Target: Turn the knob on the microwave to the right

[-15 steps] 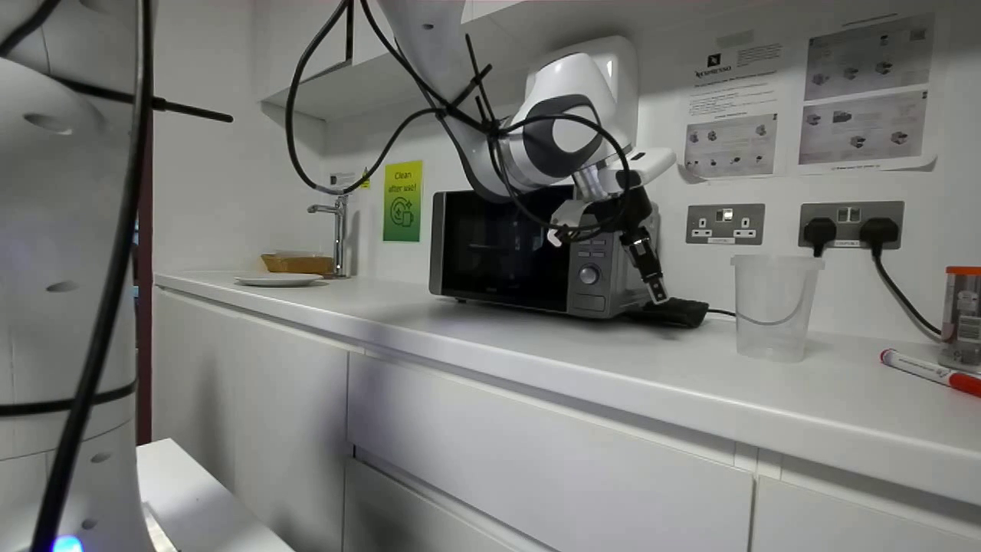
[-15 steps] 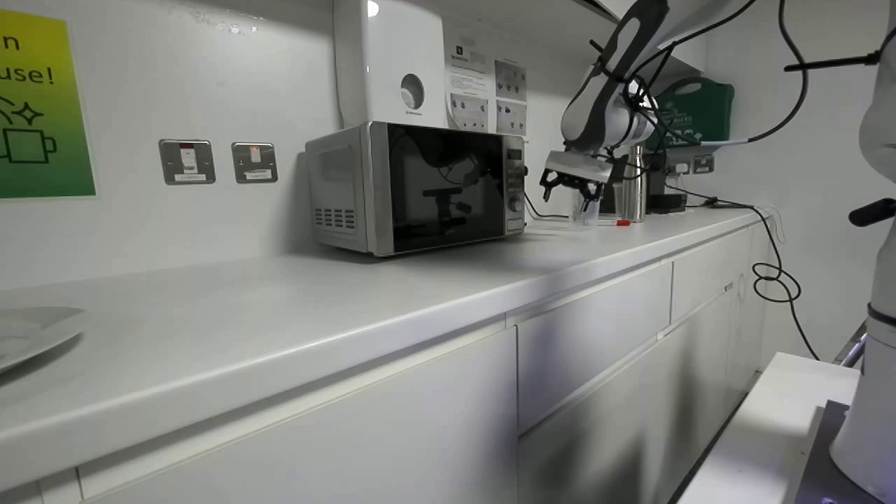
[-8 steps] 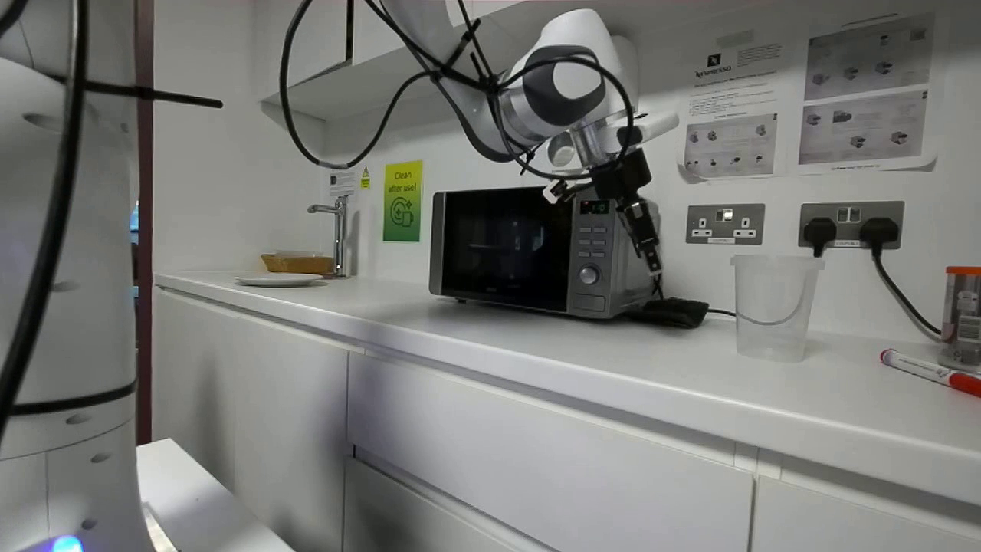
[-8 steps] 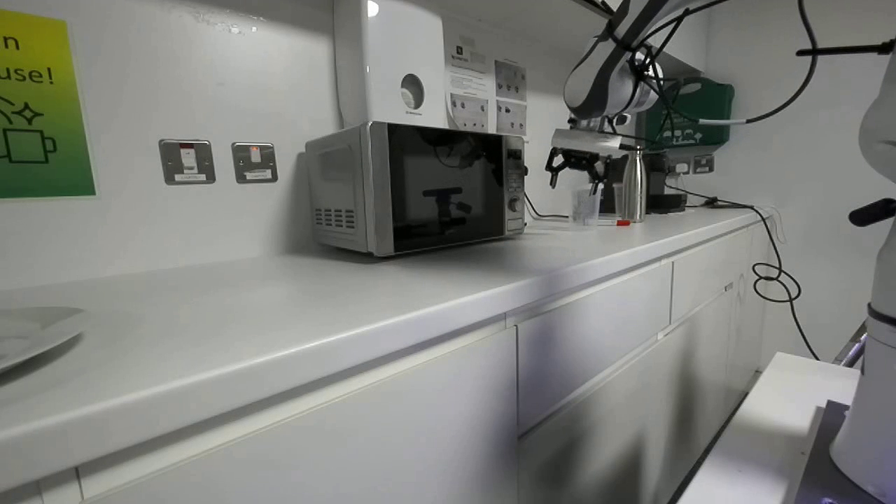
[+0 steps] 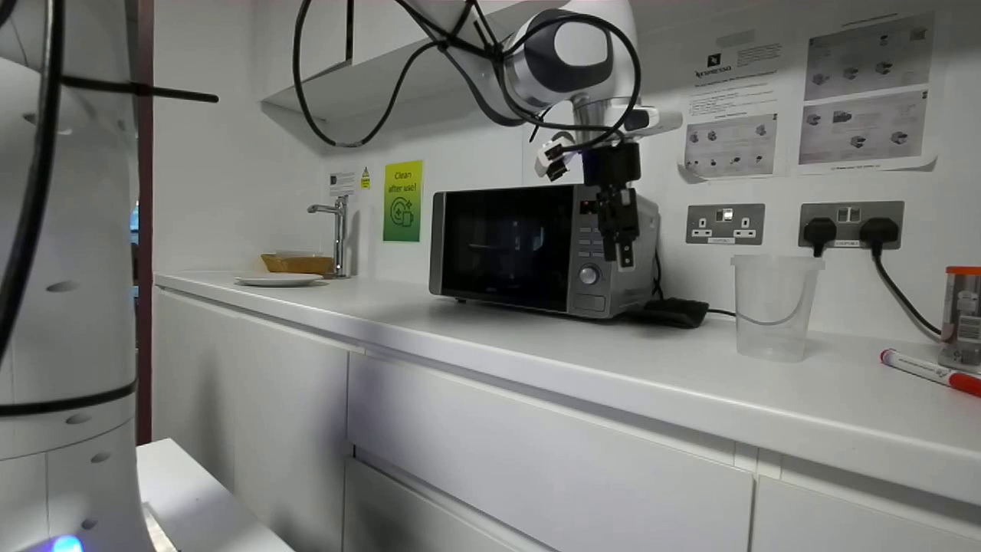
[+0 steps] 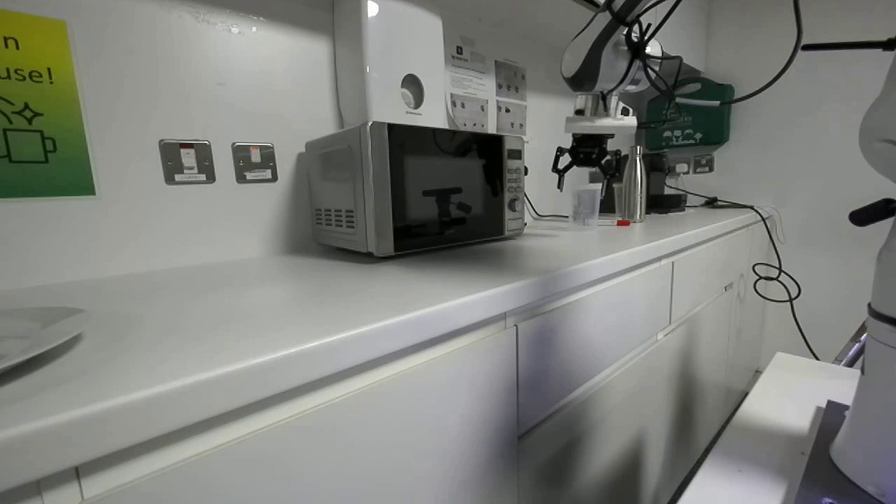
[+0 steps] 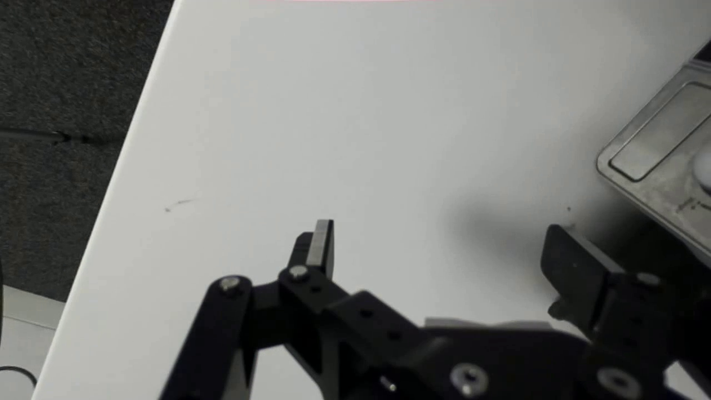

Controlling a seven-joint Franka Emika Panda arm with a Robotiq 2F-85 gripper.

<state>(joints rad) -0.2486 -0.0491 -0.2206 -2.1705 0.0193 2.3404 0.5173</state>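
The silver-grey microwave stands on the counter in both exterior views (image 5: 502, 245) (image 6: 448, 189), its dark door shut. Its round silver knob (image 5: 589, 274) sits low on the control panel and also shows in the other exterior angle (image 6: 514, 204). In the wrist view the microwave's panel corner (image 7: 655, 150) is at the right edge, with part of the knob (image 7: 704, 169) cut off. My gripper (image 5: 618, 262) points down beside the panel, apart from the knob. Its fingers are spread and empty in an exterior view (image 6: 582, 187) and in the wrist view (image 7: 439, 225).
A clear plastic bucket (image 5: 774, 307) and a red marker (image 5: 931, 372) lie right of the microwave. A black object (image 5: 670, 312) lies by its side. A steel bottle (image 6: 634, 185) stands behind the gripper. A white wall box (image 6: 392, 63) hangs above the microwave. The counter's front edge (image 7: 119, 153) shows.
My gripper has risen and swung from a tilt to pointing straight down. Its tips have come from beside the microwave's right side to in front of the panel's right edge. It stays open.
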